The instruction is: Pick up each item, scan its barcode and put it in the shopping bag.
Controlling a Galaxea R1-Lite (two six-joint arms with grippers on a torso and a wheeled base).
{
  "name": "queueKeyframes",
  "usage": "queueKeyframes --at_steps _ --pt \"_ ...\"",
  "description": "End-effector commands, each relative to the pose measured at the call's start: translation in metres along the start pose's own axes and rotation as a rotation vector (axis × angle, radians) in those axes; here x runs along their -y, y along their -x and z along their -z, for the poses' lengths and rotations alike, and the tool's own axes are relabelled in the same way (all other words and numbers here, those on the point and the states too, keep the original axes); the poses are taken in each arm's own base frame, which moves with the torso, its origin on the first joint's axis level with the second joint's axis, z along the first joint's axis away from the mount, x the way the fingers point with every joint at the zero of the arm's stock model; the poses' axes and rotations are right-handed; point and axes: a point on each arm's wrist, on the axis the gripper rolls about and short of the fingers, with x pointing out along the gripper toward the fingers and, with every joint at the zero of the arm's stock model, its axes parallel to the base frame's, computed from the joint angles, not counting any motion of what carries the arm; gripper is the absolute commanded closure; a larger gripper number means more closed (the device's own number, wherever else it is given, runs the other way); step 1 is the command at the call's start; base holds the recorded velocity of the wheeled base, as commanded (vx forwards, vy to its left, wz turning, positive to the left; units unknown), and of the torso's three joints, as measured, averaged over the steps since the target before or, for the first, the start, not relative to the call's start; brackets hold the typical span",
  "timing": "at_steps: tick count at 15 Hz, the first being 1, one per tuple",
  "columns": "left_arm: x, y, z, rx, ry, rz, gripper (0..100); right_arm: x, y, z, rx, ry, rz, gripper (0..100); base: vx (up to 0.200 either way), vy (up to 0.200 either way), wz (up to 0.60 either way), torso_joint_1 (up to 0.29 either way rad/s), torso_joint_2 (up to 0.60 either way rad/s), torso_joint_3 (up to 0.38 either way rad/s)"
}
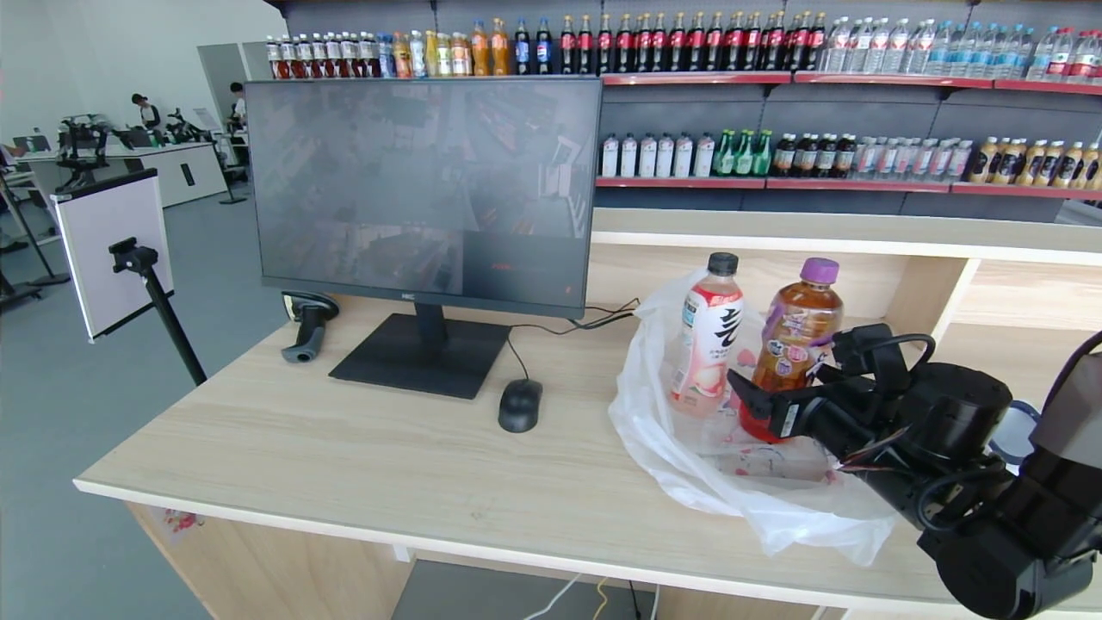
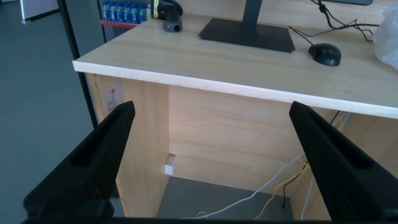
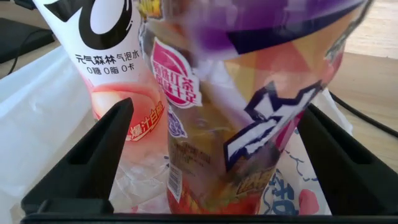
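Note:
A brown tea bottle (image 1: 796, 331) with a purple cap stands on the white plastic shopping bag (image 1: 689, 465) at the desk's right. A pink peach-drink bottle (image 1: 708, 340) with a black cap stands just left of it. My right gripper (image 1: 775, 392) is open at the tea bottle's lower half. In the right wrist view the tea bottle (image 3: 230, 143) sits between the spread fingers of the right gripper (image 3: 219, 109), with the pink bottle (image 3: 112, 68) beside it. My left gripper (image 2: 211, 155) hangs open and empty below the desk's front edge.
A monitor (image 1: 422, 189) on a black stand sits mid-desk, with a black mouse (image 1: 520, 405) and cable in front. A handheld barcode scanner (image 1: 306, 331) rests at the desk's back left. A raised wooden counter (image 1: 861, 232) runs behind the bottles. Drink shelves line the back wall.

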Motion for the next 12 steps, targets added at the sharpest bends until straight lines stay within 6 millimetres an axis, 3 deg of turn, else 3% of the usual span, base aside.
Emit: queueKeyframes --at_steps 1,10,11,12 --pt "0.0 0.0 0.0 0.001 -0.001 0.0 0 0.0 0.001 -0.003 0.01 0.001 0.0 0 0.0 0.0 0.0 0.0 0.0 0.0" --pt "0.0 0.0 0.0 -0.001 -0.001 -0.002 0 -0.001 0.029 -0.031 0.084 0.001 -0.003 0 0.0 0.0 0.0 0.0 0.0 0.0" --pt "0.0 0.0 0.0 -0.001 -0.001 0.0 0 -0.001 0.037 -0.038 0.102 0.0 -0.005 0 0.0 0.0 0.0 0.0 0.0 0.0" --pt "0.0 0.0 0.0 -0.001 -0.001 0.0 0 -0.004 0.058 -0.048 0.127 0.003 -0.02 0 0.0 0.0 0.0 0.0 0.0 0.0"
